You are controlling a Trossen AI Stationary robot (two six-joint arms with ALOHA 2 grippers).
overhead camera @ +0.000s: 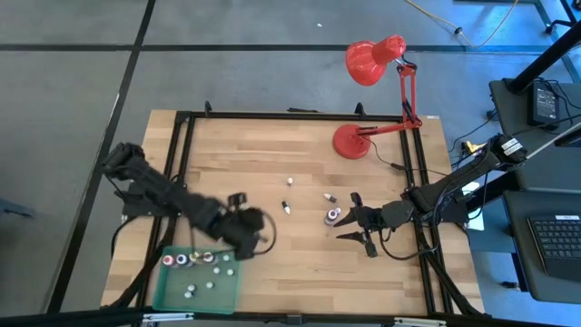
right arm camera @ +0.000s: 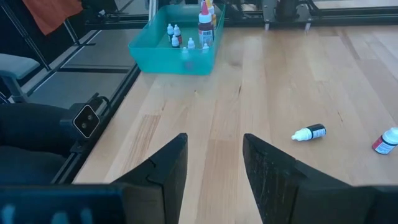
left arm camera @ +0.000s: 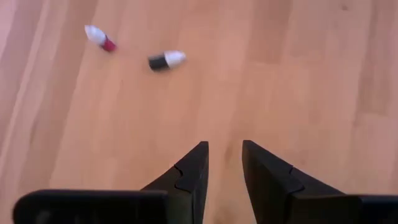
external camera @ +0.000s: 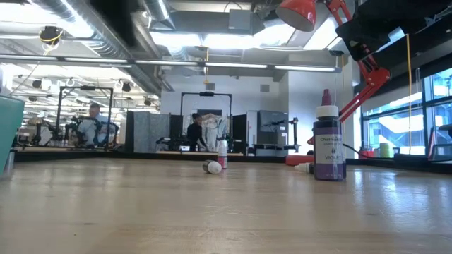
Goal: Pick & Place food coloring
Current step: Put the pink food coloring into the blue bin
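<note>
1. Wooden table [overhead camera: 300,150]: light plank top inside a black frame, seen whole in the high view. Both arms reach over its near half.
2. Red desk lamp [overhead camera: 377,91]: base stands at the far right of the table, shade hangs past the far edge.
3. Left arm [overhead camera: 154,191]: enters from the left side and extends toward the near centre. The left gripper [overhead camera: 263,229] hangs above bare wood just beside the tray's far right corner. In the left wrist view its fingers [left arm camera: 186,180] stand a little apart with nothing between them.
4. Right arm [overhead camera: 454,182]: enters from the right side. The right gripper [overhead camera: 349,220] is raised over the table right of centre, fingers spread wide and empty, as the right wrist view confirms [right arm camera: 214,165].
5. Green tray [overhead camera: 168,295]: at the near left corner of the table. It holds several food coloring bottles [overhead camera: 195,259], larger ones upright along its far side, tiny whitish ones nearer.
6. Violet bottle [external camera: 328,144]: upright, white collar, just beside the right gripper's fingers in the high view [overhead camera: 333,215].
7. Loose food coloring on the table centre, well apart from the tray:
   - a dark bottle with white tip [left arm camera: 166,60], lying on its side;
   - a red bottle with white tip [left arm camera: 99,38], near the dark one;
   - a second dark bottle with white tip, farther right.
</note>
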